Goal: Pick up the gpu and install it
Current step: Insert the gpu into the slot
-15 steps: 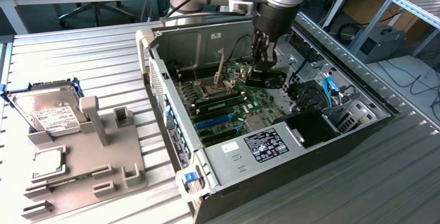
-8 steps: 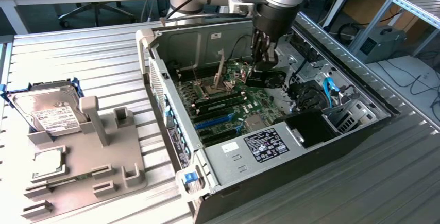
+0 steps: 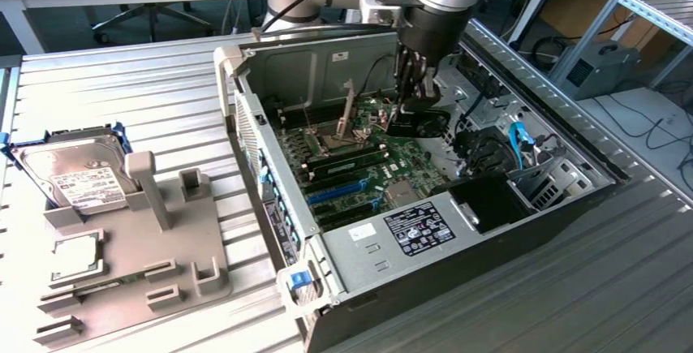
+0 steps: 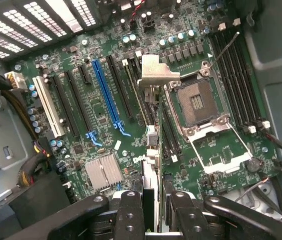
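Note:
My gripper [image 3: 415, 100] reaches down into the open computer case [image 3: 455, 284] and is shut on the gpu [image 3: 411, 122], a thin black card held on edge. In the wrist view the gpu [image 4: 152, 150] runs away from my gripper [image 4: 150, 202] as a narrow edge, ending in its silver bracket [image 4: 157, 73]. One black finger [image 4: 131, 212] presses each side of it. The card hangs above the motherboard [image 4: 96, 135], over the black expansion slots between the blue slot [image 4: 106, 95] and the open processor socket [image 4: 198, 102]. I cannot tell whether its edge touches a slot.
Left of the case, a grey fixture [image 3: 141, 247] holds a silver hard drive [image 3: 76, 176] and a small square processor chip [image 3: 78, 254]. Inside the case are a power supply [image 3: 417, 227], cables [image 3: 520, 146], memory slots [image 4: 238, 75] and a finned heatsink [image 4: 103, 170].

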Robot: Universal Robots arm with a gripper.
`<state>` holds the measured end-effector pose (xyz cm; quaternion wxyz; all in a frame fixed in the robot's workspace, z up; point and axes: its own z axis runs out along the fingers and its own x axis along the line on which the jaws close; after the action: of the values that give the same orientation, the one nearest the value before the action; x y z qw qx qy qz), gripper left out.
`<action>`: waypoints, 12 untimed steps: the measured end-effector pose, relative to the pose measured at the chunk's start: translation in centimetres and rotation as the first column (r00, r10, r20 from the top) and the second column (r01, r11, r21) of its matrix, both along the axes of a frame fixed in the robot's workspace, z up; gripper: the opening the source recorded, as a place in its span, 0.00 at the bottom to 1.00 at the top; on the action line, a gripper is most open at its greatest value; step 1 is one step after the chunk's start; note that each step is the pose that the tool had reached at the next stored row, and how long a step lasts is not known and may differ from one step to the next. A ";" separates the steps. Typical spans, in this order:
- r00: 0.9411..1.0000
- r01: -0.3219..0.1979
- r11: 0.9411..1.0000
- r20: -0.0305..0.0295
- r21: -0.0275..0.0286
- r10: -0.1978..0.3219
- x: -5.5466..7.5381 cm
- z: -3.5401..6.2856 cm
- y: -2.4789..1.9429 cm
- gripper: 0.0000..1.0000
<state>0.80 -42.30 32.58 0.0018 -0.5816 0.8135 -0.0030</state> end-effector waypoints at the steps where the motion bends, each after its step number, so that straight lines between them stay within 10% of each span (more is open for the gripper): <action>1: 1.000 -0.005 1.000 0.000 0.000 0.005 0.0 0.00 0.00 0.26; 12: 0.997 -0.075 0.997 0.000 0.000 0.075 0.0 -0.03 0.00 0.26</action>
<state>0.80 -42.30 32.54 0.0019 -0.6115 0.7912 -0.0030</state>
